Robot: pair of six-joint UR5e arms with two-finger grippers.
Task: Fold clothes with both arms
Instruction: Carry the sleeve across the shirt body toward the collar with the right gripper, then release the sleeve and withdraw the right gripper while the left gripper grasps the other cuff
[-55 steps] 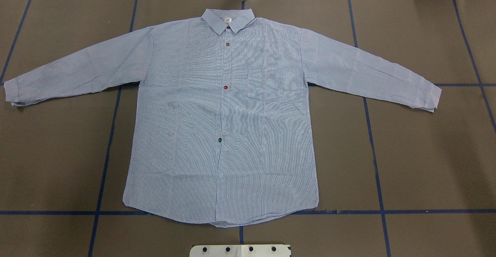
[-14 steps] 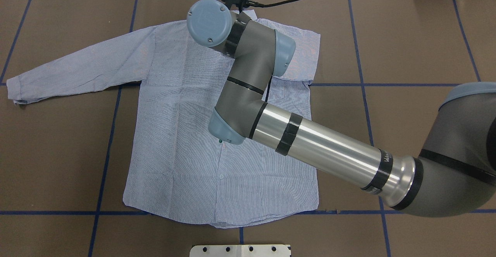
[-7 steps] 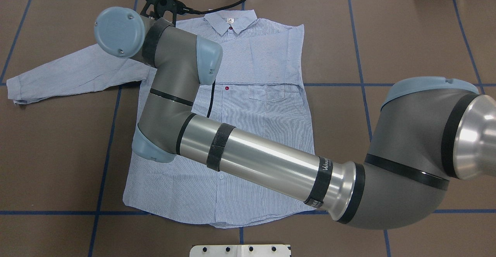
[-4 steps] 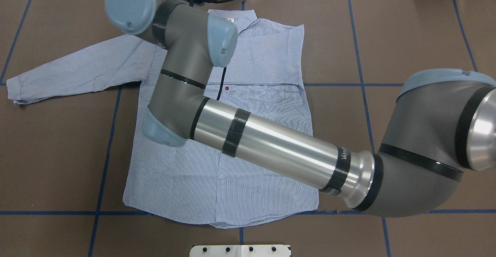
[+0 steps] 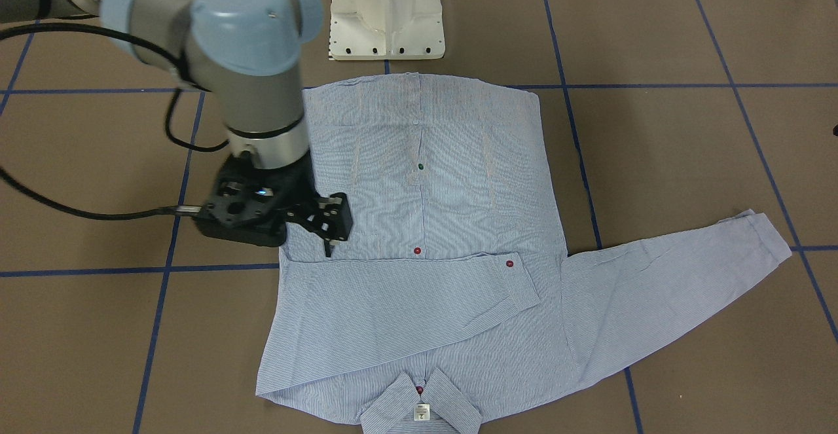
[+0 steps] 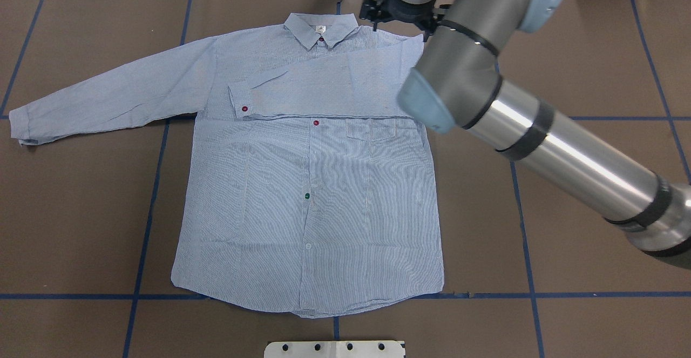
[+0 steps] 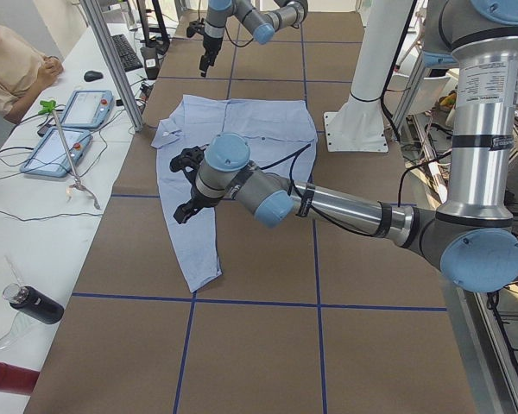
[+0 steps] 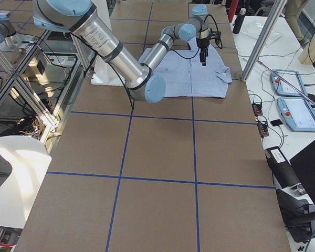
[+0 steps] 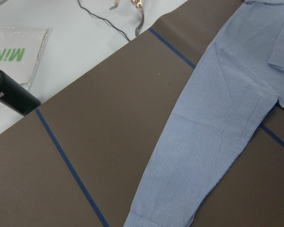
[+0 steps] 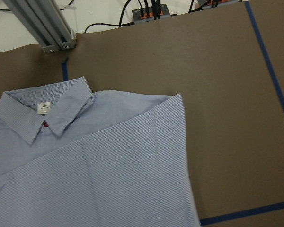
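The striped light blue shirt (image 6: 302, 196) lies flat, buttons up, collar (image 6: 319, 26) at the far edge. Its right sleeve is folded across the chest, with the cuff (image 6: 237, 107) near the left armpit; the front view shows it too (image 5: 520, 283). The left sleeve (image 6: 108, 99) is stretched out flat and also shows in the left wrist view (image 9: 217, 132). My right gripper (image 6: 400, 23) hovers above the shirt's right shoulder, open and empty. My left gripper (image 7: 183, 185) hangs over the left sleeve; I cannot tell whether it is open or shut.
The white pedestal base (image 5: 386, 12) stands at the near table edge. Blue tape lines (image 6: 146, 212) cross the brown table. An aluminium post (image 10: 42, 23) stands behind the collar. A black bottle (image 9: 12, 94) and tablets (image 7: 86, 108) lie on the side bench.
The right arm has swung back from over the shirt's left half to its right shoulder. The right sleeve, which it carried across, now lies released on the chest.
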